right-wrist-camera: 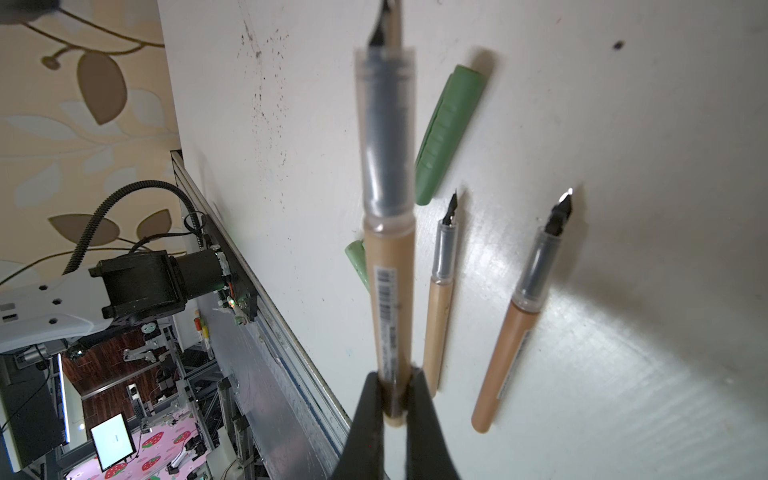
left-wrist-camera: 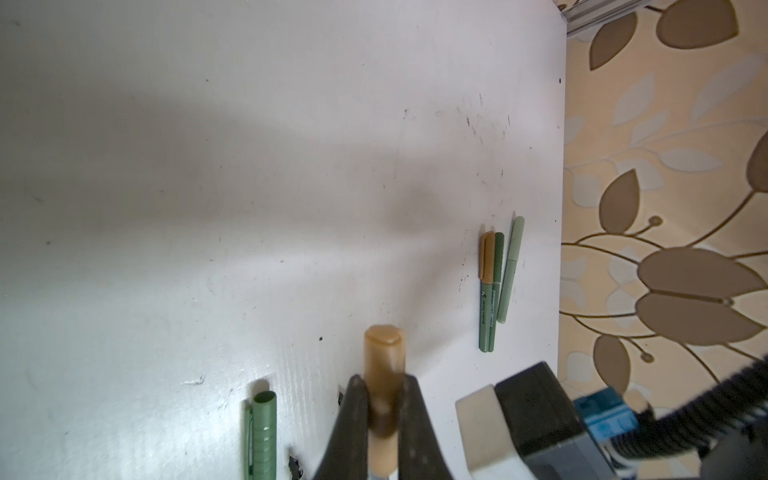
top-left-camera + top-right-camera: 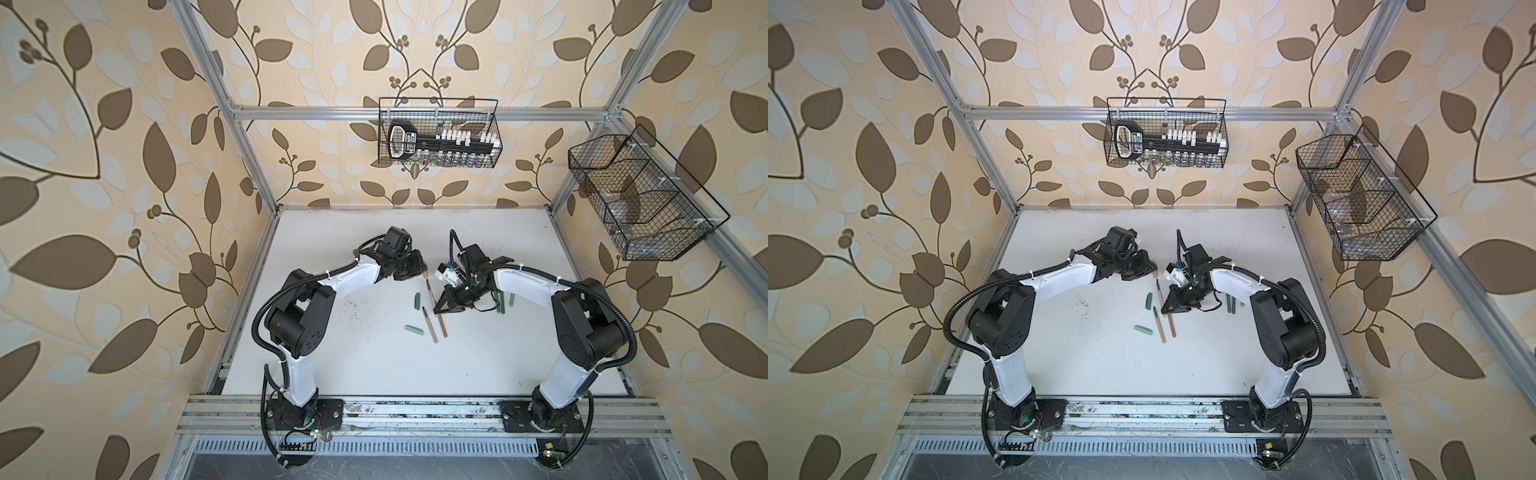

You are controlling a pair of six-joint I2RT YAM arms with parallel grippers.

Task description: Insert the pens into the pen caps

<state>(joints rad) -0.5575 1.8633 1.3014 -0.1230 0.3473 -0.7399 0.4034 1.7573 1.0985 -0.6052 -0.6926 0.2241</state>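
Observation:
My left gripper [image 2: 382,384] is shut on a tan pen cap [image 2: 383,357], which shows in both top views as a small tan stub [image 3: 425,274] [image 3: 1155,274] at the gripper [image 3: 419,269]. My right gripper [image 1: 392,378] is shut on the rear end of a tan pen [image 1: 388,270]. The pen's dark tip [image 3: 428,284] points up at the cap, with a short gap between them. Two more tan pens [image 1: 440,316] [image 1: 515,332] lie uncapped on the table just below the right gripper [image 3: 438,308]. Loose green pen caps [image 3: 417,301] [image 3: 414,329] lie beside them.
Capped pens [image 2: 492,291] lie together on the table behind the right arm [image 3: 503,303]. A wire basket [image 3: 440,133] hangs on the back rail and another [image 3: 640,199] on the right frame. Dark specks [image 3: 357,307] mark the white table.

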